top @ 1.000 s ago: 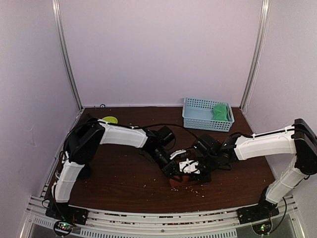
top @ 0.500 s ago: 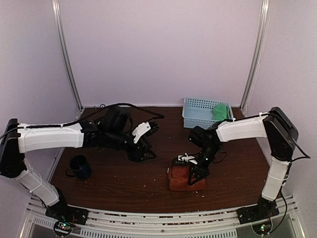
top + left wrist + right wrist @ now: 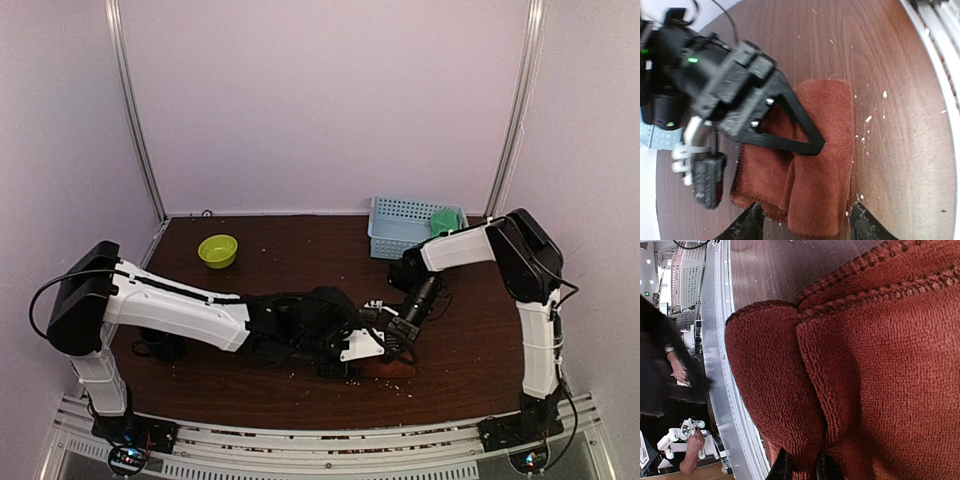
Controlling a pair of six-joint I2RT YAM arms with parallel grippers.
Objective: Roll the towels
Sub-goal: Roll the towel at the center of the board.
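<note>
The rust towel (image 3: 817,170), partly rolled, lies on the dark table near the front edge, and a strip of it (image 3: 396,370) shows in the top view. My left gripper (image 3: 807,226) stands open, one finger on each side of the towel's near end. My right gripper (image 3: 802,469) is shut on a fold of the rust towel (image 3: 865,365), its black fingers (image 3: 807,145) pressing down on the cloth. The two grippers meet over the towel in the top view, the left gripper (image 3: 362,346) beside the right gripper (image 3: 396,334). The green towel (image 3: 446,222) sits in the light-blue basket (image 3: 400,236).
A green bowl (image 3: 218,250) stands at the back left. A dark mug (image 3: 160,346) is half hidden behind the left arm. The metal rail (image 3: 320,440) runs along the front edge close to the towel. Pale crumbs dot the wood.
My left arm has swung back from the left side to the towel, its jaws now wider. The right gripper has stayed in about the same place, and the towel sits lower on the table.
</note>
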